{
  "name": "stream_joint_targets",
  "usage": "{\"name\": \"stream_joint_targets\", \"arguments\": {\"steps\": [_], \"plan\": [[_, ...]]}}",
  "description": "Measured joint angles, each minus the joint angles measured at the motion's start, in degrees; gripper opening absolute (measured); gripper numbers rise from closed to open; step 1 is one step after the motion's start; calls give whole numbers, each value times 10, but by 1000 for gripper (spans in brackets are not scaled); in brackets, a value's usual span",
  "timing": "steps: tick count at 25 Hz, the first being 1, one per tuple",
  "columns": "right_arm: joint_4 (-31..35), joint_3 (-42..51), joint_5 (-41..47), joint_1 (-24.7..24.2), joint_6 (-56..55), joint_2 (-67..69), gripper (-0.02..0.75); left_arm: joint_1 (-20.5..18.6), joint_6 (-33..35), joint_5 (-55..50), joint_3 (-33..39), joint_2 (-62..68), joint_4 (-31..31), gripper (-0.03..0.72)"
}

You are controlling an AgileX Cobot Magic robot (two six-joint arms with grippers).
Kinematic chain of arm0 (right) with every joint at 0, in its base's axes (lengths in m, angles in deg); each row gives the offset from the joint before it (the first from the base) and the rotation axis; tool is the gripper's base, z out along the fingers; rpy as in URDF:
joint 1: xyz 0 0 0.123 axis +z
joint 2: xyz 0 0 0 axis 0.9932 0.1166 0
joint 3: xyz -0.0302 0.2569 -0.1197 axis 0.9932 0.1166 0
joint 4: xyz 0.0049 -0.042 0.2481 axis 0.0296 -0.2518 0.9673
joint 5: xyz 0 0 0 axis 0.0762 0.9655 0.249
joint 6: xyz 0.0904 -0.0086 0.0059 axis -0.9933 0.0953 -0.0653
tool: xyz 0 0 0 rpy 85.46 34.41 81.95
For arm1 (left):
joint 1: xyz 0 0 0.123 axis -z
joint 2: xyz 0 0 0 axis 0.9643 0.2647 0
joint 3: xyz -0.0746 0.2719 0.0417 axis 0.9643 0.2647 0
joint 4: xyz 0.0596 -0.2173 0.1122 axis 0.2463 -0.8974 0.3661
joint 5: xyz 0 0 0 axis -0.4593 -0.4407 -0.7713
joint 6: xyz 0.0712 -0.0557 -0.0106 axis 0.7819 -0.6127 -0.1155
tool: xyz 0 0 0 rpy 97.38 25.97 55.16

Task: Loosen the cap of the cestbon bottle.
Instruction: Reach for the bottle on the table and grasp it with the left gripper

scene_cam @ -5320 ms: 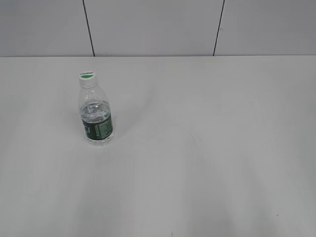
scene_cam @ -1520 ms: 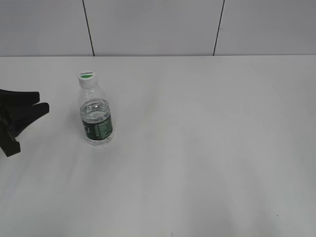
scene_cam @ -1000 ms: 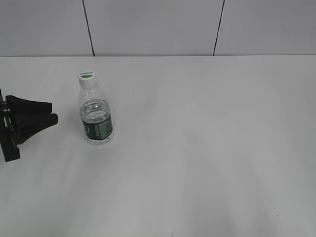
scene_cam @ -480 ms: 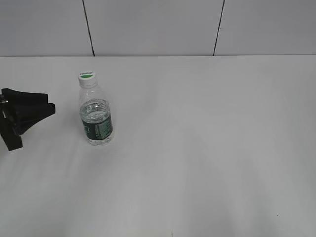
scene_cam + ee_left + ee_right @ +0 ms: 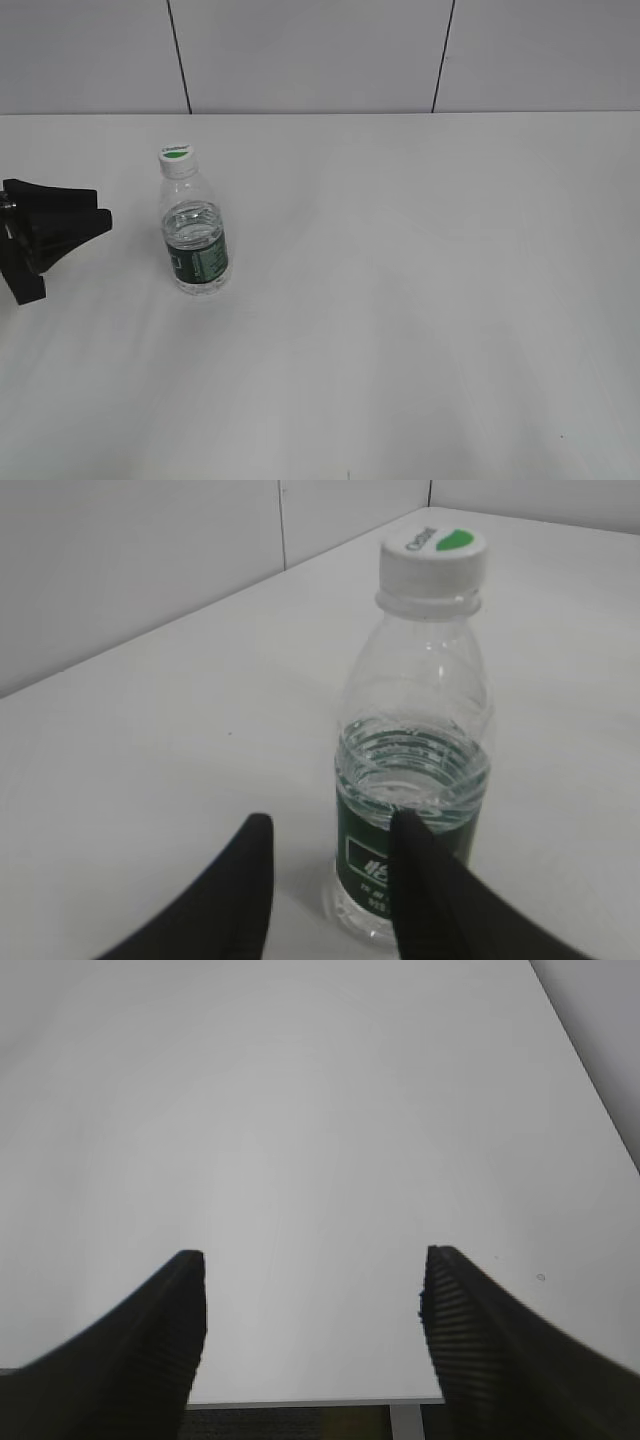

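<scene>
Partly opened, empty, the black left gripper [image 5: 103, 222] is being held just left of the small clear plastic cestbon bottle [image 5: 195, 235], standing upright on the white table [image 5: 420, 300]. Its white screw cap [image 5: 176, 156] is being left untouched; grasping and twisting are outstanding. Wide open, the right gripper [image 5: 312, 1305] is being kept over bare tabletop.

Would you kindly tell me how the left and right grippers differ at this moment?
The left gripper is open narrowly, aimed at the bottle; the right gripper is open much wider, facing only bare table. The left shows in the exterior view; the right does not. Both are empty, with dark fingers.
</scene>
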Motion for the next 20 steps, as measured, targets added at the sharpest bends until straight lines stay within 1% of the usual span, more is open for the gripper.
{"name": "stream_joint_targets", "arguments": {"steps": [2, 4, 8, 10, 13, 17, 20], "plan": [[0, 0, 0, 0, 0, 0, 517, 0, 0, 0, 0, 0, -4, 249], [0, 0, 0, 0, 0, 0, 517, 0, -4, 0, 0, 0, -9, 287], [0, 0, 0, 0, 0, 0, 517, 0, -33, 0, 0, 0, -28, 459], [0, 0, 0, 0, 0, 0, 517, 0, -40, 0, 0, 0, -34, 529], [0, 0, 0, 0, 0, 0, 517, 0, -48, 0, 0, 0, -39, 561], [0, 0, 0, 0, 0, 0, 517, 0, -63, 0, 0, 0, -50, 570], [0, 0, 0, 0, 0, 0, 517, 0, -63, 0, 0, 5, -40, 569]]}}
